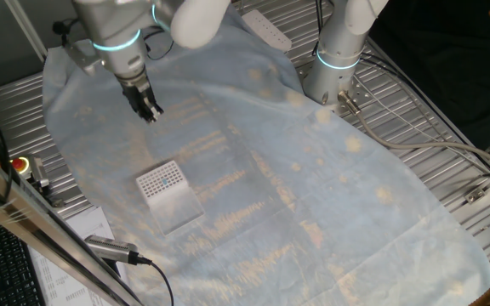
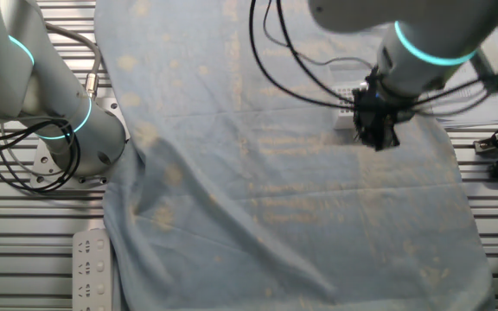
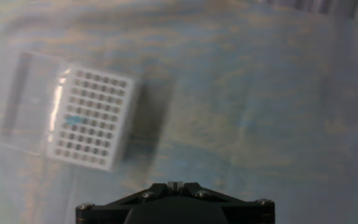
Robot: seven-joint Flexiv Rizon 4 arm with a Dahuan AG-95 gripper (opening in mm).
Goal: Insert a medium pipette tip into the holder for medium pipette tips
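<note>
Pale blue-teal tapering plastic pipette tip point(image 3: 74, 119) seated in white translucent grid-topped holder box point(image 1: 162, 184) on wrinkled pale blue cloth point(image 1: 313, 187). Black two-finger gripper point(image 1: 150, 111) above, well apart; fingers closed. No legible writing.

A metal slatted table point(image 1: 432, 127) carries a pale blue cloth point(image 1: 313, 187), wrinkled and stained. On the cloth stands the white holder point(image 1: 165, 191) with its grid of holes. A white power strip point(image 2: 89, 268) lies on the table, touching the cloth edge.
</note>
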